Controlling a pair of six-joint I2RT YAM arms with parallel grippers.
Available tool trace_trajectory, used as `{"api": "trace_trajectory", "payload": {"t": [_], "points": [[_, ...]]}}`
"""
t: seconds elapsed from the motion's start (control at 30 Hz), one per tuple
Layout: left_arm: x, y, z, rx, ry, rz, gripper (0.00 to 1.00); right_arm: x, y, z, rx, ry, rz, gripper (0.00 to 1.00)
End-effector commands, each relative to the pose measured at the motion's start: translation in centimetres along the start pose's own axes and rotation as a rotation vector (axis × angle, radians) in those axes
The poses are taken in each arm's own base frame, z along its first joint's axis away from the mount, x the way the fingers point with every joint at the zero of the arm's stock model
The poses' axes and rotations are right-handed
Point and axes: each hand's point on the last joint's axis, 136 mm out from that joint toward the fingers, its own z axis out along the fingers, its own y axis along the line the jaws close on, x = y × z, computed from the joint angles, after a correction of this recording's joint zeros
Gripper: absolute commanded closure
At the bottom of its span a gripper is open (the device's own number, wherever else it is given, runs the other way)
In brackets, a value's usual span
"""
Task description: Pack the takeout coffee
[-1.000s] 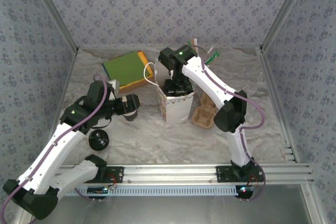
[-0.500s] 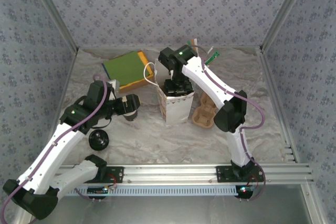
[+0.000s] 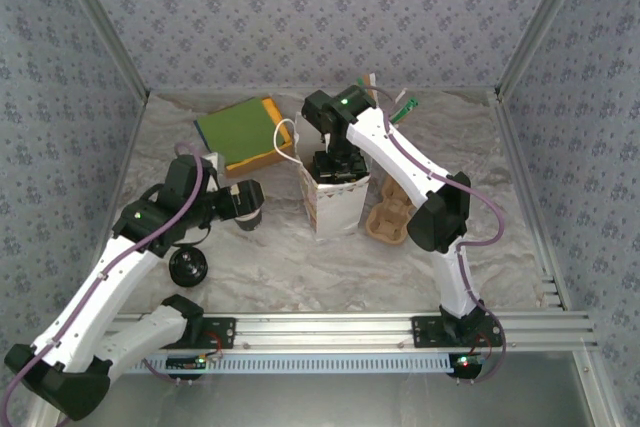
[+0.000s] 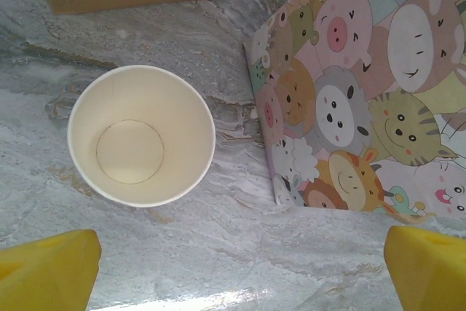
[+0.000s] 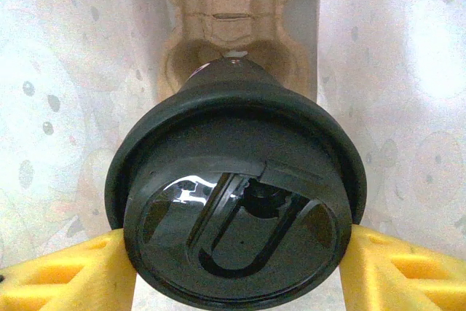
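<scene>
Marbled counter (image 3: 300,267) under patterned walls: the takeout coffee (image 5: 237,202) sits lid-up in the right claw (image 5: 234,267), which is clamped on both sides of its lid. It hangs inside the cartoon-animal bag (image 3: 335,209), above a pulp carrier (image 5: 233,12). Over the last second neither arm has really moved, so the lowering seems paused, with release still to come. The left claw (image 4: 240,267) gapes wide near an empty cup (image 4: 142,135).

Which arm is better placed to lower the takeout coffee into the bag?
Right. The right gripper is clamped on the takeout coffee, above the cardboard carrier at the bag's mouth. The left gripper hangs open over an empty lidless cup beside the bag.
</scene>
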Motion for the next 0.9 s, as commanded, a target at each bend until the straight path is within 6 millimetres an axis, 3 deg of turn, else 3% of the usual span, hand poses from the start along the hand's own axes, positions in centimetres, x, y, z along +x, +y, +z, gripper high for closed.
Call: {"api": "trace_trajectory", "payload": {"t": [0.0, 0.87], "points": [[-0.1, 0.07, -0.6, -0.004, -0.012, 0.007, 0.0, 2.59, -1.07, -1.64, 0.029, 0.059, 0.009, 0.32], [-0.05, -0.24, -0.55, 0.012, -0.007, 0.006, 0.0, 2.44, -0.91, -1.34, 0.03, 0.061, 0.004, 0.32]]}}
